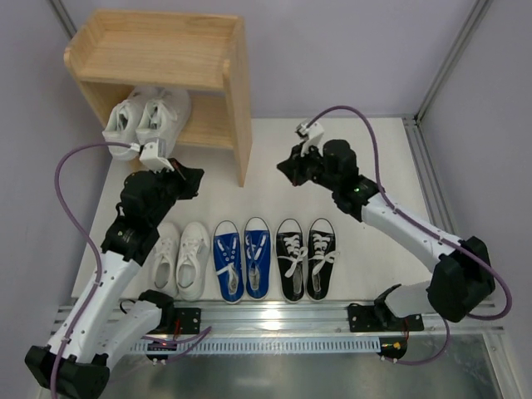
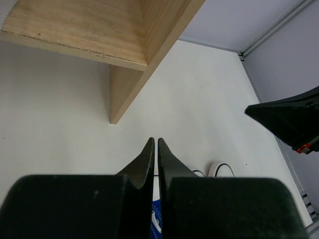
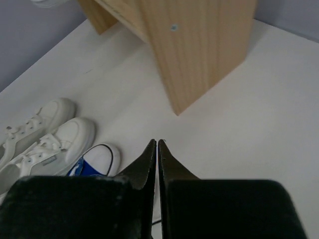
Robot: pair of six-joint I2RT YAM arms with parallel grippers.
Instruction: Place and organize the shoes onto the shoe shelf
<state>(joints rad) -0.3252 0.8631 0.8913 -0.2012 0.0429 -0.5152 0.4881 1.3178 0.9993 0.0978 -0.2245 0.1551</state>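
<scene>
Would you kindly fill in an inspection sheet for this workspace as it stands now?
Surface: white tabletop.
Job's things: shelf far left; white pair on its lower tier; second white pair, blue pair and black pair in a row on the table.
Clutter: nothing seen.
End effectors: left end effector shut, empty; right end effector shut, empty.
Cables: left cable and right cable, purple, looping.
Surroundings: grey walls; metal rail at the near edge.

1. Shoe shelf [image 1: 158,46]: bare light wood, visible grain, matt.
2. Bench [image 1: 332,158]: white, smooth, matt.
3. Blue pair [image 1: 228,262], black pair [image 1: 291,259]: canvas cloth; smooth white toe caps.
4. Near white pair [image 1: 193,259], far white pair [image 1: 154,116]: smooth uppers, faint sheen.
5. Near rail [image 1: 274,316]: brushed metal.
6. Left tool [image 2: 155,142], right tool [image 3: 156,143]: black matt plastic.
</scene>
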